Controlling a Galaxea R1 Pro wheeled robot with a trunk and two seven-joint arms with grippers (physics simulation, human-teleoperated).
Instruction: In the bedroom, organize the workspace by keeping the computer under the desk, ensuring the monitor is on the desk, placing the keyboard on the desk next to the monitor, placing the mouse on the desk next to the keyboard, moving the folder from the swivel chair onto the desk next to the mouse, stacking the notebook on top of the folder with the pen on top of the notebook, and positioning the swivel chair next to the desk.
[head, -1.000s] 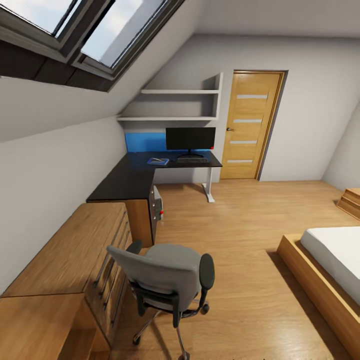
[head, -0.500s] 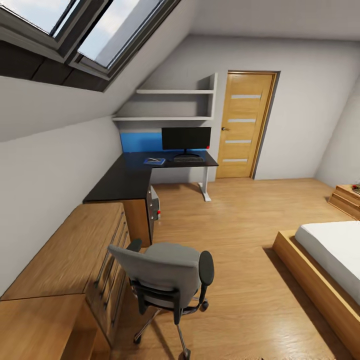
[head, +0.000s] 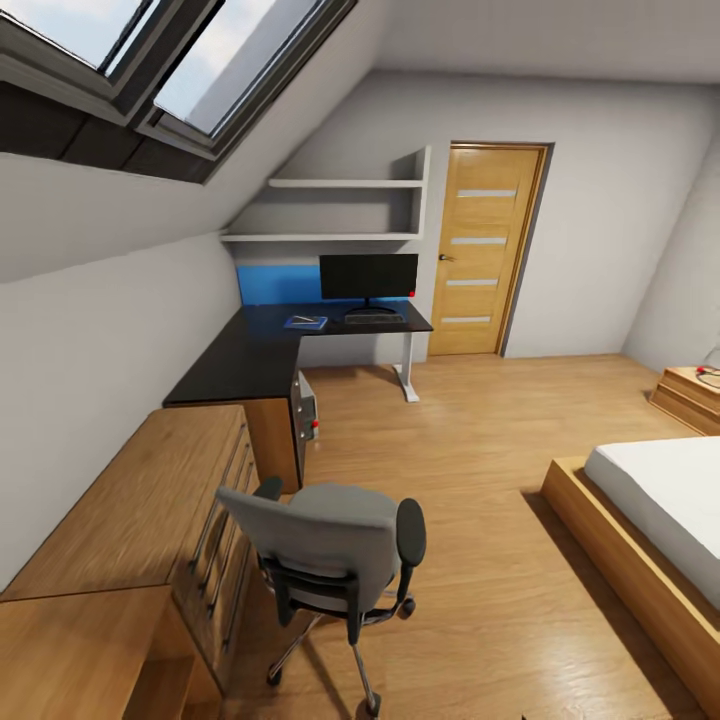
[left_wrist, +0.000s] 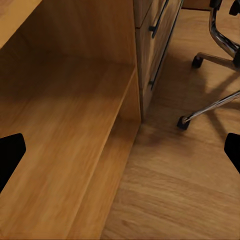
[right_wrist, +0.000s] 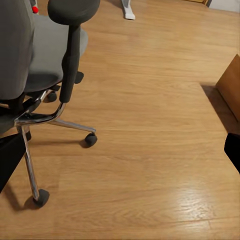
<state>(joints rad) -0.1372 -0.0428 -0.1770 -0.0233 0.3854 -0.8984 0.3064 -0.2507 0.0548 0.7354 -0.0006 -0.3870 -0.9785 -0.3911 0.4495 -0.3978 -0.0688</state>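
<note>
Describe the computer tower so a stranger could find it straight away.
Start at the L-shaped desk with the glossy black top along the sloped wall. Beneath its near wing, beside the wooden drawer unit, stands the pale grey upright computer tower. Its small red button distinguishes it from the surrounding wood.

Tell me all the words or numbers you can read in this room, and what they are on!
None: no words, numbers or signs can be read anywhere in these pictures.
The monitor screen is black and blank.
The door has plain pale strips, no writing.
The blue folder on the desk is too small to show any print.
The swivel chair carries no label.
</note>
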